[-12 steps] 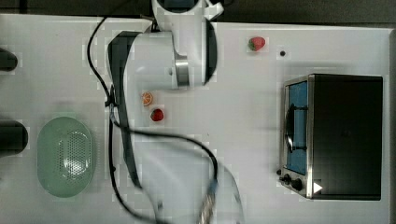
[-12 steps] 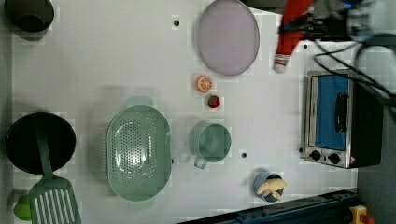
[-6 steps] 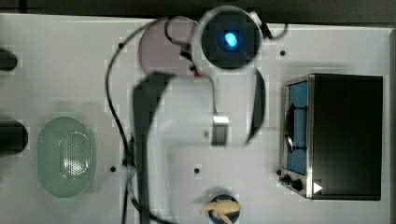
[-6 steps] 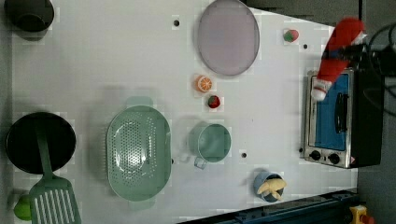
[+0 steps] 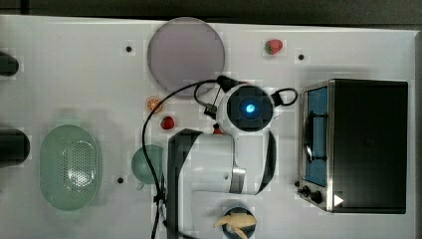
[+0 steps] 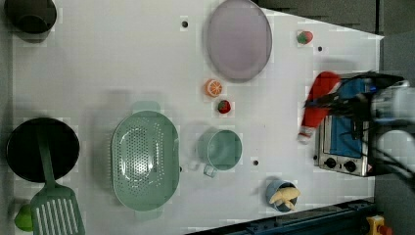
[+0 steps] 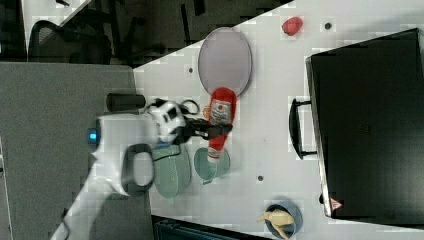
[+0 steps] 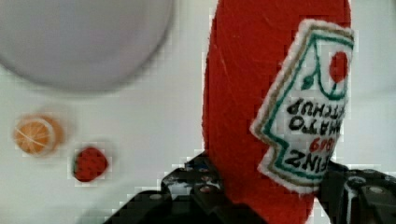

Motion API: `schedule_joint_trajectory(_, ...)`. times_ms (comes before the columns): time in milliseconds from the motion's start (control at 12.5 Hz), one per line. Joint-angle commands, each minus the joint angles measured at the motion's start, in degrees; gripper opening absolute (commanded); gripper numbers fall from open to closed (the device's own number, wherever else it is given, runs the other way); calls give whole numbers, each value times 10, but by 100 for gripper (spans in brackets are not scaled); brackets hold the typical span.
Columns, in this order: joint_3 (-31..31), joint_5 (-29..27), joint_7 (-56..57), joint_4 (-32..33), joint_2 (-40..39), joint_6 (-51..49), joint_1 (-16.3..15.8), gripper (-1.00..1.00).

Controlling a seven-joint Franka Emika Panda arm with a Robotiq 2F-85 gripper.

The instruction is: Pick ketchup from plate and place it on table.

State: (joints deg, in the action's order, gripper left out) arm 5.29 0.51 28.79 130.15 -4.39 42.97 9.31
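The tool (image 7: 212, 131) is clamped partway closed on the ketchup (image 7: 220, 120), holding it above the bench (image 7: 280, 100), clear of the bare plate (image 7: 225, 57) just beyond it. Near the tool's other side, a green cup (image 6: 222, 149); farther, a bowl (image 7: 281, 220) holds a banana (image 7: 275, 218).

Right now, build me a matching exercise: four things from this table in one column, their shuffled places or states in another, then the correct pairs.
Things:
1. ketchup
2. plate
3. banana
4. spatula

Places or states:
A. lying bare on the table, nothing on it
B. resting in a small blue bowl
C. clamped in the claw, off the tabletop
D. handle resting in the black bowl

Pairs: 1-C, 2-A, 3-B, 4-D
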Motion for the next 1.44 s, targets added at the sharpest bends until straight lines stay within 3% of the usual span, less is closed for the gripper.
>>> schedule_joint_trajectory(80, 2, 1, 8, 46, -17, 48, -2, 19)
schedule_joint_trajectory(320, 2, 1, 8, 63, -60, 87, -2, 27)
schedule_joint_trajectory(560, 1, 1, 8, 61, -99, 122, -2, 93)
schedule_joint_trajectory(640, 1, 1, 8, 59, -99, 127, -2, 100)
schedule_joint_trajectory(960, 2, -2, -24, 27, -24, 78, -2, 100)
schedule_joint_trajectory(1440, 2, -1, -251, -114, 110, -158, -2, 100)
